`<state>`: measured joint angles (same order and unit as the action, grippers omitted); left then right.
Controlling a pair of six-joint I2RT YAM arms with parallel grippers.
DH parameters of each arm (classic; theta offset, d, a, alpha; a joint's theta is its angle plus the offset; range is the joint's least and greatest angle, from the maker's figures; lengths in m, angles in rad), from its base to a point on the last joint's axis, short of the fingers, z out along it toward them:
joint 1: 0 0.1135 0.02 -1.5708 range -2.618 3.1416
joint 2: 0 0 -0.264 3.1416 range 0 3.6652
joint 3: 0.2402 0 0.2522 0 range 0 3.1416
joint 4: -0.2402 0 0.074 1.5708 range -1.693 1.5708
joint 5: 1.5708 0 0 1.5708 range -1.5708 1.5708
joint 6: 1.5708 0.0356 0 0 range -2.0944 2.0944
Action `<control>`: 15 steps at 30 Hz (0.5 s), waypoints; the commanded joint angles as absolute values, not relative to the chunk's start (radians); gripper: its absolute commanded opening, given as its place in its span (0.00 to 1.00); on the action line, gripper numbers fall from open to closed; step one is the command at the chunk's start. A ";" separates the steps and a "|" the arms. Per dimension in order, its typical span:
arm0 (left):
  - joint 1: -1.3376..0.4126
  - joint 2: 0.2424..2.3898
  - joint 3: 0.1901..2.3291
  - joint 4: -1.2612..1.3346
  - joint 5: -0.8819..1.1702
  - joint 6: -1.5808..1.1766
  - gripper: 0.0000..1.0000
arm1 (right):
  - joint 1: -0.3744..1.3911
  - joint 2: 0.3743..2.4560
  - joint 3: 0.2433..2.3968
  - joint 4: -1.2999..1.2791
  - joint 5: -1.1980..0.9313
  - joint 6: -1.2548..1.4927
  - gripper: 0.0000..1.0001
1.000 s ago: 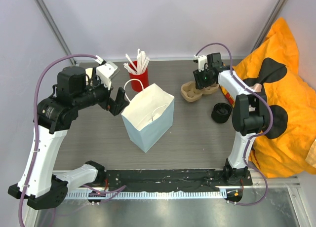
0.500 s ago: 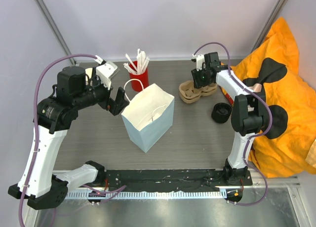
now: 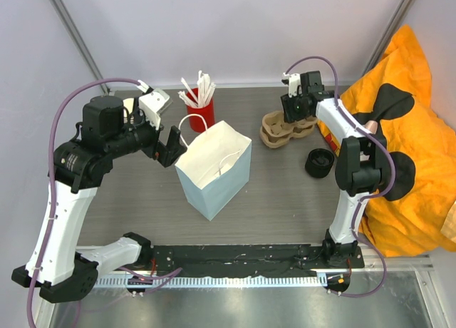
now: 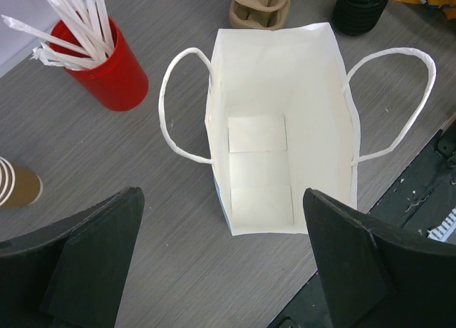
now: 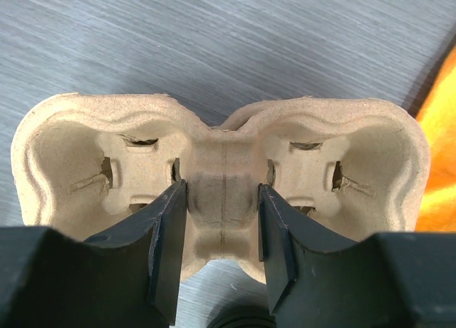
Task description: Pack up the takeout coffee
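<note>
Over the open bag (image 4: 281,93), left fingers (image 4: 92,264) stand wide; right fingers (image 5: 167,249) clamp the carrier (image 5: 78,142) midway.

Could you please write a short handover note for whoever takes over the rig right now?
Left gripper: open, above the light blue paper bag, which stands open and empty.
Right gripper: shut on the middle ridge of the moulded brown cardboard cup carrier.
Small tan kraft paper cup: on the table, apart from the bag, untouched.
Done: nothing packed. Left: cup into bag.
</note>
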<state>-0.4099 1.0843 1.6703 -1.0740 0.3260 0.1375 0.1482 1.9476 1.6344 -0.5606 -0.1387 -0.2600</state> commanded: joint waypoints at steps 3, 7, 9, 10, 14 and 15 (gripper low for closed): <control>-0.400 1.085 1.700 -1.052 0.353 0.129 1.00 | 0.153 1.986 1.707 -0.594 -0.177 -0.235 0.21; -0.397 1.083 1.697 -1.054 0.351 0.127 1.00 | 0.170 1.985 1.697 -0.578 -0.101 -0.262 0.22; -0.397 1.083 1.695 -1.054 0.353 0.127 1.00 | 0.188 1.982 1.689 -0.578 -0.056 -0.270 0.22; -0.396 1.085 1.694 -1.052 0.354 0.127 1.00 | 0.198 1.982 1.683 -0.572 -0.035 -0.293 0.22; -0.396 1.085 1.697 -1.052 0.357 0.126 1.00 | 0.158 2.022 1.729 -0.639 -0.185 -0.221 0.24; -0.394 1.083 1.698 -1.054 0.357 0.126 1.00 | 0.153 2.032 1.758 -0.655 -0.123 -0.209 0.23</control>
